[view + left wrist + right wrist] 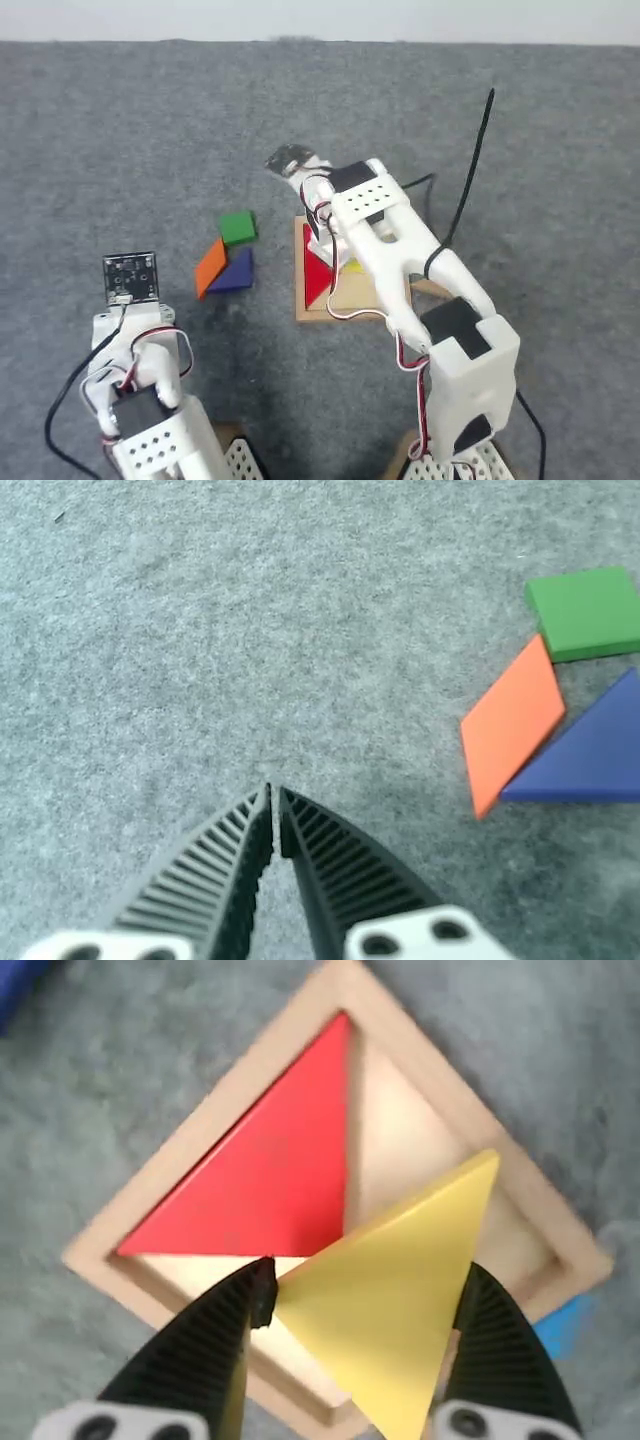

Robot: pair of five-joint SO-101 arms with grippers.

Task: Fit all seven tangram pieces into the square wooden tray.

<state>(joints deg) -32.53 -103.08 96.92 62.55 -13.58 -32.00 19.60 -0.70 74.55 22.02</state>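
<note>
Grey felt-like carpet (120,130) covers the whole table, and a pale strip of wall runs along the 12 o'clock edge of the high view. Arms, white: two, the left based at 7 o'clock and the right at 5 o'clock, reaching toward the centre. Square wooden tray (330,316) (210,1128): one, near the centre and partly under the right arm. Tangram pieces clearly seen: five. Red triangle (318,275) (265,1175): one, flat in the tray's recess on its 9 o'clock side in the high view. Yellow triangle (400,1290) (353,266): one, pinched by two edges in the right gripper (368,1290), whose fingers are spread to the piece's width. It sits over the bare wood beside the red piece, with one corner overlapping the rim; contact with the wood cannot be told. Loose pieces on the carpet at 9 o'clock of the tray: three. The green square (237,227) (585,610) lies at 12 o'clock of the blue triangle (235,272) (590,755). The orange parallelogram (210,266) (513,723) lies at its 9 o'clock, touching it. Light-blue scrap (560,1325): one, just outside the tray rim, too little showing to identify. Left gripper (272,795): ribbed fingers drawn together to a hairline gap, holding nothing, above bare carpet well apart from the loose pieces.
</note>
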